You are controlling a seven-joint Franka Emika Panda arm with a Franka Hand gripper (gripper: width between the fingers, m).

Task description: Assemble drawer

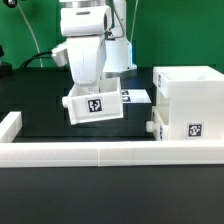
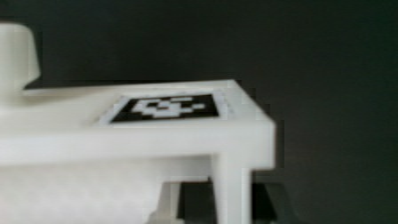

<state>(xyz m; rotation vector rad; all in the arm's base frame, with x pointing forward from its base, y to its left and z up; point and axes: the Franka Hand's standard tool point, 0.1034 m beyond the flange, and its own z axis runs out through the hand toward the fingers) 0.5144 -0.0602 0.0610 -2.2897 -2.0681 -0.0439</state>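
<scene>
Exterior view, left to right. Border wall (image 1: 100, 152) runs across the black surface (image 1: 40, 115). Left of centre, the fingers (image 1: 88, 88) are closed on one tagged tray (image 1: 95, 105), held tilted, clear of the surface. Drawer housing (image 1: 190, 100) stands at the right. Wrist view shows the tray (image 2: 143, 130) close up, blurred.

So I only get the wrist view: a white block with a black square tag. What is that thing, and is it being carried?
Observer: It's a small drawer tray, held tilted above the black table by the gripper.
Operator: Is anything else nearby?
Observer: Yes, the large boxy housing stands toward the exterior view's right, apart from the tray.
Operator: Anything in front?
Observer: A long low white border wall.
</scene>
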